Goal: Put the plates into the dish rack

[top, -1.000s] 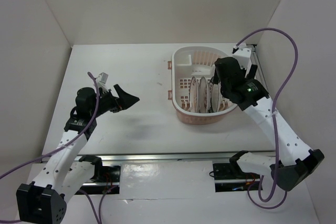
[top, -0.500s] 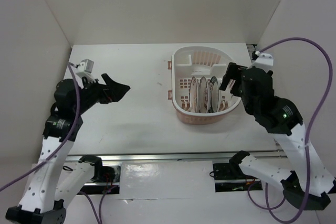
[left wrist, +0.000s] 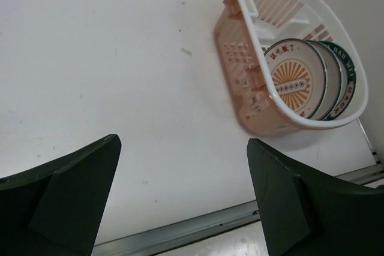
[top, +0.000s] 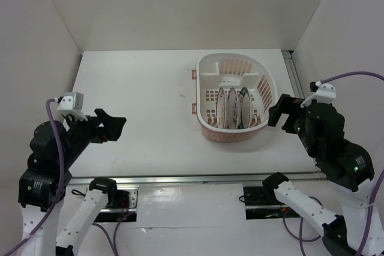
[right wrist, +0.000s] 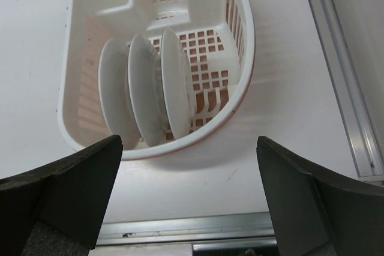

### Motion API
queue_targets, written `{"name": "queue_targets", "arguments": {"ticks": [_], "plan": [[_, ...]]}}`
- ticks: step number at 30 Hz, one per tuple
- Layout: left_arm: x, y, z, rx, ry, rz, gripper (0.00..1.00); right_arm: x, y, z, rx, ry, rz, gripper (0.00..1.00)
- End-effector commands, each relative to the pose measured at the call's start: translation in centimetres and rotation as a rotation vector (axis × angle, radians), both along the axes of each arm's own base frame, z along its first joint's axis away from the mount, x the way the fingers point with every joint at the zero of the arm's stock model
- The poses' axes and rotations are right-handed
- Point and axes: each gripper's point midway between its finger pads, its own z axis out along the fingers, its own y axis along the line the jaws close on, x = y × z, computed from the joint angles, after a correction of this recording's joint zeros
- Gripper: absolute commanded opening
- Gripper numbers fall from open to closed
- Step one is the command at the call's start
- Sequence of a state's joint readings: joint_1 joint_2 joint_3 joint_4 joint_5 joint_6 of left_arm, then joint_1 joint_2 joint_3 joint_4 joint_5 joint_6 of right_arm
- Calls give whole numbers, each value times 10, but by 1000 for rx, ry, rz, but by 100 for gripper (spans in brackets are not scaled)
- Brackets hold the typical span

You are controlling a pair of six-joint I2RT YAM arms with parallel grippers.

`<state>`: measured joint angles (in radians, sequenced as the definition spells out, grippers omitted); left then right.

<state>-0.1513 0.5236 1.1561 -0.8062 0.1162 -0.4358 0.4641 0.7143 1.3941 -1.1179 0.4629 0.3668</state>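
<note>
The dish rack (top: 205, 67) stands on the table right of centre. Three plates stand on edge side by side inside it: the orange sunburst plate (left wrist: 292, 82), a middle plate (left wrist: 327, 79) and the dark green-rimmed plate (left wrist: 348, 76). From the top they show as thin upright discs (top: 233, 109). The right wrist view shows their white backs (right wrist: 146, 91) in the rack (right wrist: 246, 34). My left gripper (top: 113, 129) is open and empty, raised over the table's left front. My right gripper (top: 277, 114) is open and empty, just right of the rack, touching nothing.
A metal rail (top: 192, 178) runs along the table's near edge, and another (top: 294, 76) along the right side. White walls close the back and both sides. Purple cables loop off both arms.
My right gripper has drawn back from over the rack to its right and toward the near edge. My left gripper has swung left and back toward the near edge. The plates have not moved.
</note>
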Motion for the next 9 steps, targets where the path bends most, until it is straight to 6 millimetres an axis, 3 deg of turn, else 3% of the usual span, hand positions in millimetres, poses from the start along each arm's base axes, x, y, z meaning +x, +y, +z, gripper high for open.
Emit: {"name": "queue_targets", "arguments": {"ticks": [1, 9], "plan": [[-18, 13, -9, 54, 5, 39, 100, -23, -4, 2, -8, 4, 54, 100], [-21, 17, -16, 54, 25, 59, 100, -27, -6, 8, 0, -11, 54, 100]]}}
